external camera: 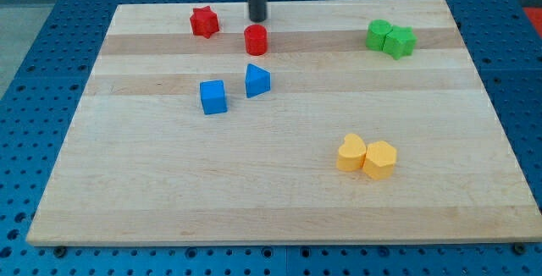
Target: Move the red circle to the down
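Observation:
The red circle (256, 40) is a short red cylinder near the board's top, left of centre. My tip (257, 19) is the lower end of the dark rod that comes down from the view's top. It stands just above the red circle in the view, very close to its far side; I cannot tell if they touch.
A red star (204, 22) lies left of the circle. A blue cube (213, 96) and a blue triangle (257, 80) lie below it. Two green blocks (390, 38) sit together at top right. Two yellow blocks (367, 156) touch at lower right. The wooden board (169, 191) rests on a blue pegboard.

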